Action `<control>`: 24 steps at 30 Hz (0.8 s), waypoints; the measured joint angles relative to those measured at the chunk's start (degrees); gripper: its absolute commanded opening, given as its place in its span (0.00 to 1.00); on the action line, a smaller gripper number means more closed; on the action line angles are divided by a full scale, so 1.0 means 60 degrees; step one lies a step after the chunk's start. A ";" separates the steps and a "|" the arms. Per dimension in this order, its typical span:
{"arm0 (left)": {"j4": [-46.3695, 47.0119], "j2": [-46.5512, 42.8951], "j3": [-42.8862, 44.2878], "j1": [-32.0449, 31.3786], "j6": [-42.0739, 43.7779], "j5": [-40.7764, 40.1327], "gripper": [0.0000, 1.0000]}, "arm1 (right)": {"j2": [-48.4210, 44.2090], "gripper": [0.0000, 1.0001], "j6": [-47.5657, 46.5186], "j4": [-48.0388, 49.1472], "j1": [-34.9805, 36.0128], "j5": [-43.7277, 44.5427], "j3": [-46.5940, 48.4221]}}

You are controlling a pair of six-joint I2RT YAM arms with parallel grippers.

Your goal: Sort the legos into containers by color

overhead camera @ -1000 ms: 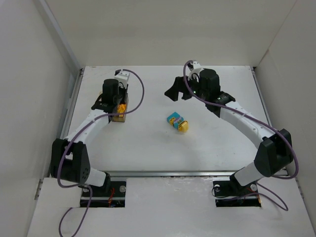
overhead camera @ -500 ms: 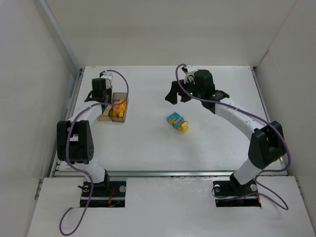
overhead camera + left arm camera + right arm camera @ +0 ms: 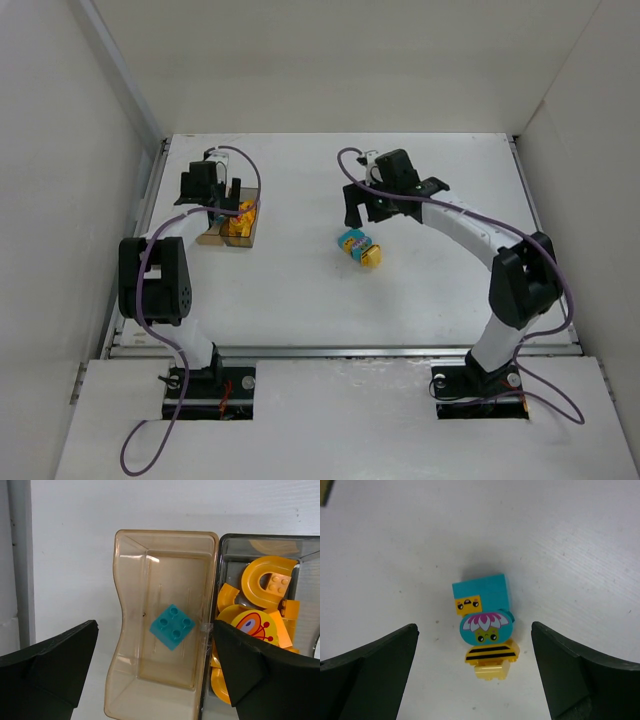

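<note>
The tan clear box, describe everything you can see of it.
The tan clear box is a small container of translucent, amber-tinted plastic with rounded corners and an open top. It sits upright on the white table, one side wall joined to the smoky grey box. Inside lies a single cyan four-stud brick, studs up, flat on the floor; the rest of the floor is bare.

Containers (image 3: 127, 605) look glossy translucent plastic, legos (image 3: 172, 626) smooth.
</note>
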 measured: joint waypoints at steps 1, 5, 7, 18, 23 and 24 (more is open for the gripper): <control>-0.0004 -0.0004 0.0000 0.0000 0.0007 0.0000 1.00 | 0.0011 1.00 -0.0022 -0.0135 0.0113 0.0160 -0.0066; -0.0124 -0.0127 0.0011 -0.0055 0.0015 0.0033 1.00 | 0.0233 1.00 -0.0109 -0.0557 0.0688 0.0630 -0.0197; -0.0306 -0.0321 0.0087 -0.0117 0.0018 0.0117 1.00 | 0.0499 1.00 -0.0142 -0.0729 0.0907 0.0820 -0.0219; -0.0608 -0.2328 0.0707 -0.1016 0.0113 0.0812 1.00 | 0.1701 1.00 -0.0193 -0.1031 0.1024 0.2149 -0.0412; -0.0874 -0.2590 0.0714 -0.1373 0.0226 0.1056 0.99 | 0.2087 0.98 -0.0204 -0.1024 0.1024 0.2452 -0.0412; -0.0943 -0.2612 0.0710 -0.1428 0.0270 0.1122 0.97 | 0.2113 0.95 -0.0208 -0.1009 0.1024 0.2470 -0.0412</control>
